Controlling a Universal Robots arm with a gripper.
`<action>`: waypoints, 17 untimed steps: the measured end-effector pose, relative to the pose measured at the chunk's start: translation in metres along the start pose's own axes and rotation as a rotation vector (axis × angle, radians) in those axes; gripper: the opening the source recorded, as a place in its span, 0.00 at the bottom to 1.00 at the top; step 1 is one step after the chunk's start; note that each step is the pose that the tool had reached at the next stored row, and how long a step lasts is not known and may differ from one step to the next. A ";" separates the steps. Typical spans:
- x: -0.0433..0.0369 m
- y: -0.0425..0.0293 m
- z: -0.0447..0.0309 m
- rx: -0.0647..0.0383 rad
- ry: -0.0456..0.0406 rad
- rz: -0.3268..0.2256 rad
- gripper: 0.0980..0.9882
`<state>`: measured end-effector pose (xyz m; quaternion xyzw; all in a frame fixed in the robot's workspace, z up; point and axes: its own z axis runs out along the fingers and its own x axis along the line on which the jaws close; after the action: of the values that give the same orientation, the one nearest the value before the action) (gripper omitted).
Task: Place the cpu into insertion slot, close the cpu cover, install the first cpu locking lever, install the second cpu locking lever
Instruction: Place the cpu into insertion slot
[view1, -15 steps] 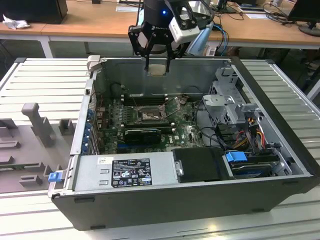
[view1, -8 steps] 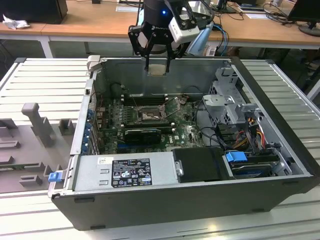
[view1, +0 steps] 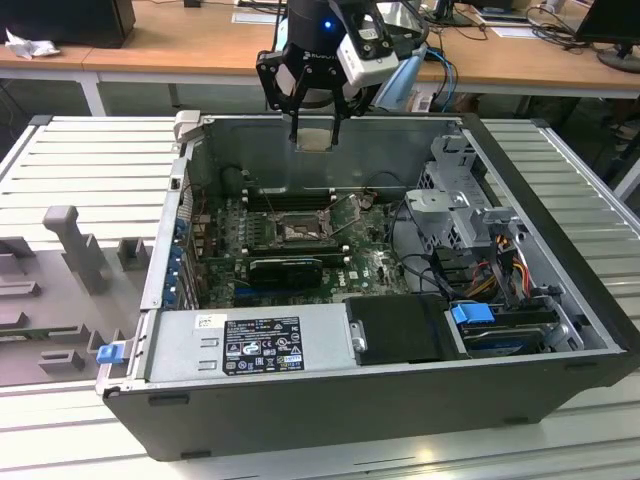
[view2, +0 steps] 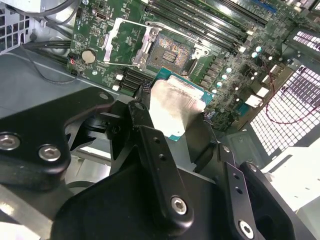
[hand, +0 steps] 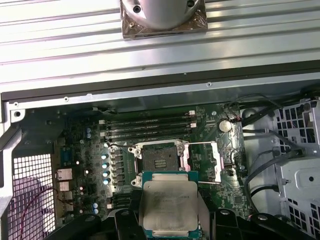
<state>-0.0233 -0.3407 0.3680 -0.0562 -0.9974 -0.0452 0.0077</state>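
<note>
Firmly clamped in the gripper (view1: 316, 128): the cpu (hand: 169, 207), pinched by opposite edges, silvery face up, over the inside of the open computer case (view1: 400, 400). Below, on the green motherboard (view1: 370, 265), lying bare: the insertion slot (hand: 160, 161). Swung open just beside it, toward the exterior view's right: the cpu cover (hand: 216, 161).

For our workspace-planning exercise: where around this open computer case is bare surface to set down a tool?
The ribbed silver tabletop is bare on the exterior view's right of the black computer case, and behind the grey moulded tray on its left. Inside, cables crowd it.
</note>
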 end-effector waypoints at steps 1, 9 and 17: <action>0.0000 0.0000 0.0000 0.000 -0.0001 0.001 0.48; 0.0000 0.0000 0.0000 -0.001 -0.0049 0.055 0.48; 0.0000 0.0000 0.0003 -0.004 -0.0162 0.181 0.48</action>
<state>-0.0233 -0.3407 0.3677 -0.1467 -0.9881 -0.0456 0.0036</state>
